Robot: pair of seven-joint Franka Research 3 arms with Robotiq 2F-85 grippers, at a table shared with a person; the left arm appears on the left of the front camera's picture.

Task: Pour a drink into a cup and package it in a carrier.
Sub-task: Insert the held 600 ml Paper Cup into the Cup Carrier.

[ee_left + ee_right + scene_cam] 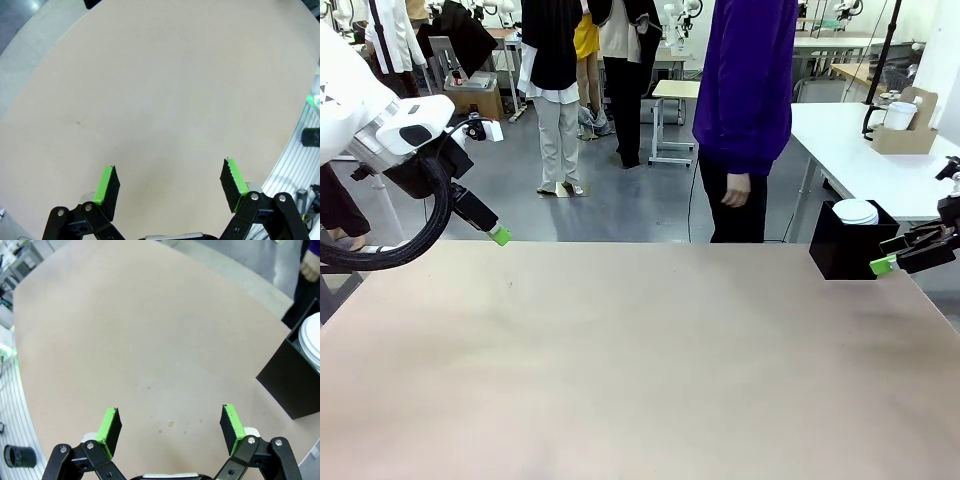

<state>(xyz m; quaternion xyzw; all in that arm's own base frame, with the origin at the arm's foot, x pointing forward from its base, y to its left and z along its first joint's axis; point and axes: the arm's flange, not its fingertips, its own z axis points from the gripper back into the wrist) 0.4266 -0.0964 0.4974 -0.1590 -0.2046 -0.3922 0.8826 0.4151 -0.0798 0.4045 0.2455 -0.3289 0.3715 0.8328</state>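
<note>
My left gripper (495, 233) (170, 187) hangs open and empty over the table's left far side. Near the right edge, my right gripper (888, 263) (170, 426) is open too, just beside a black box (842, 250) (295, 380). White lids stick out of that box's top. A brown cardboard carrier (908, 135) stands on the white table behind at far right, with a white cup (900, 114) in it. The drink is out of view.
The tan table (640, 360) is bare between the arms. A person in a purple top (745, 90) stands at the far edge with one hand (735, 190) hanging down. Other people and tables stand farther back.
</note>
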